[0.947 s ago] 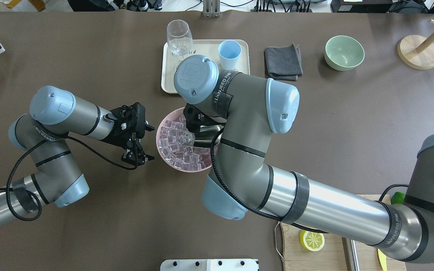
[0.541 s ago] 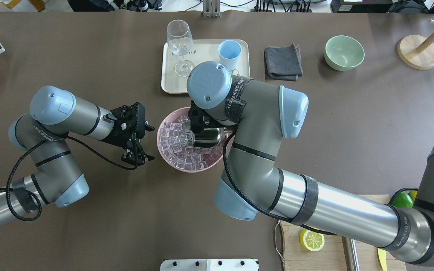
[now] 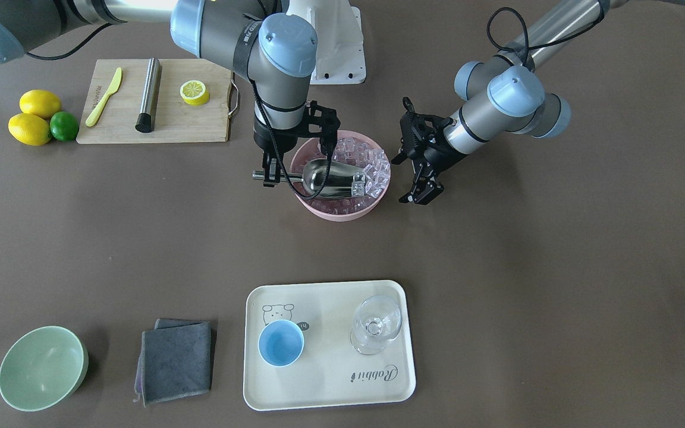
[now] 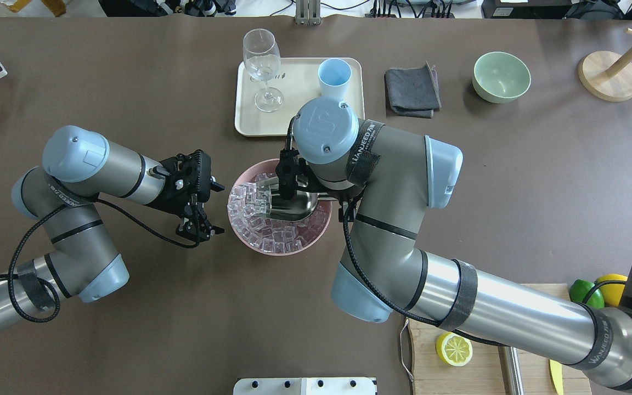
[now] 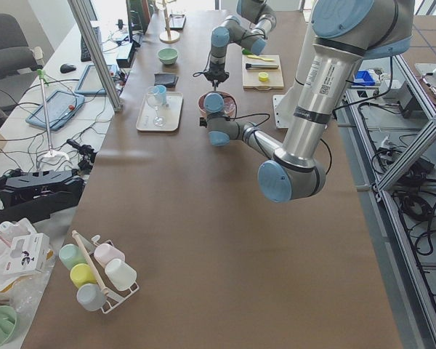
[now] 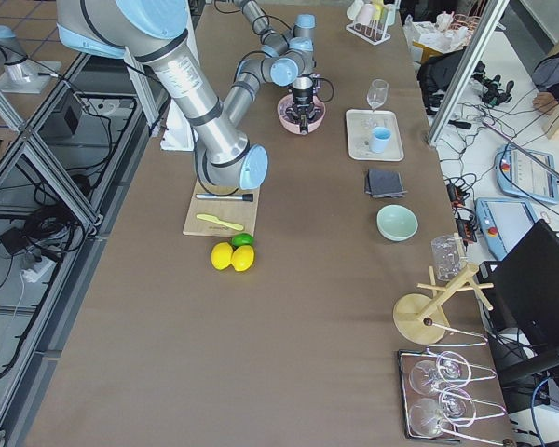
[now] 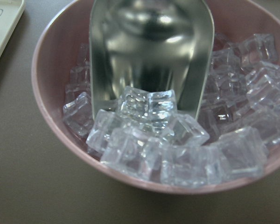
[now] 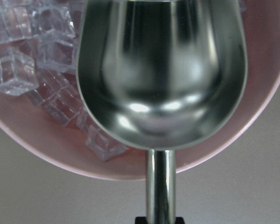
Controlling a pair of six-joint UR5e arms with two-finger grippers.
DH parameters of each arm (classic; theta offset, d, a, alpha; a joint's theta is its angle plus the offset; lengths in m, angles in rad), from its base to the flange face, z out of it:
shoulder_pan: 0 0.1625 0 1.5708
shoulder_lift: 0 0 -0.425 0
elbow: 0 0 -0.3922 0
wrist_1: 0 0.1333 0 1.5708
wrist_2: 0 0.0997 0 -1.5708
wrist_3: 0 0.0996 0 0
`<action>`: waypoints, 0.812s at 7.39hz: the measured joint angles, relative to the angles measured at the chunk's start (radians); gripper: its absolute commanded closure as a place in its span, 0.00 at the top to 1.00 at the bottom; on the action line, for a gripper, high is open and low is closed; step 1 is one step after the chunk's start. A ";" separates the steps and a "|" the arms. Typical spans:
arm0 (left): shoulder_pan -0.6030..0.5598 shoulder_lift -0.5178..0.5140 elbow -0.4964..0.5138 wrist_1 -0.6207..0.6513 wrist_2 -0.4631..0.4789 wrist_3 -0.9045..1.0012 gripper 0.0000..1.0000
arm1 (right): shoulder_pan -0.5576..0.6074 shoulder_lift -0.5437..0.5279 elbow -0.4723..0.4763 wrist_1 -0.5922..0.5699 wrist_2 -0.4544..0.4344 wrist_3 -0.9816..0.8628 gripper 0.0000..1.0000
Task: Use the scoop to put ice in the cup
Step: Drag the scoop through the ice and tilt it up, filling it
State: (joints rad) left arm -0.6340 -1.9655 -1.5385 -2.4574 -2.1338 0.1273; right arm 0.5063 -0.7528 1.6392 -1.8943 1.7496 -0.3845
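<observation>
Blocking scoop (image 4: 294,204) handle overhead: right wrist (image 4: 327,131); ice (image 4: 247,204) partly covered

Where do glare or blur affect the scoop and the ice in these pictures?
Right wrist view: the scoop fills the frame, with white glare spots in its trough; the ice at the left is slightly soft. Left wrist view: near cubes are sharper than the trough behind. Front-facing view: evenly lit, sharp.

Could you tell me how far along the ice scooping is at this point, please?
Done: the right pincer grips the scoop by its handle. In hand: the scoop sits in the pink bowl, its mouth against the ice, trough mostly bare. Left: lifting a load and tipping it into the cup, which stands empty on the tray.
</observation>
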 measured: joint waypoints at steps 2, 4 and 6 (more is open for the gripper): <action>0.000 0.003 0.001 -0.007 0.000 0.000 0.99 | 0.000 -0.016 0.008 0.037 0.029 0.005 0.00; 0.000 0.004 0.001 -0.008 0.000 0.000 0.99 | 0.001 -0.034 0.032 0.046 0.073 0.003 0.00; 0.000 0.005 0.001 -0.009 0.000 0.000 0.99 | 0.010 -0.046 0.055 0.051 0.114 0.003 0.00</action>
State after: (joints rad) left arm -0.6335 -1.9605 -1.5370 -2.4665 -2.1338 0.1273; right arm 0.5158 -0.7987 1.6947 -1.8435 1.8639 -0.3815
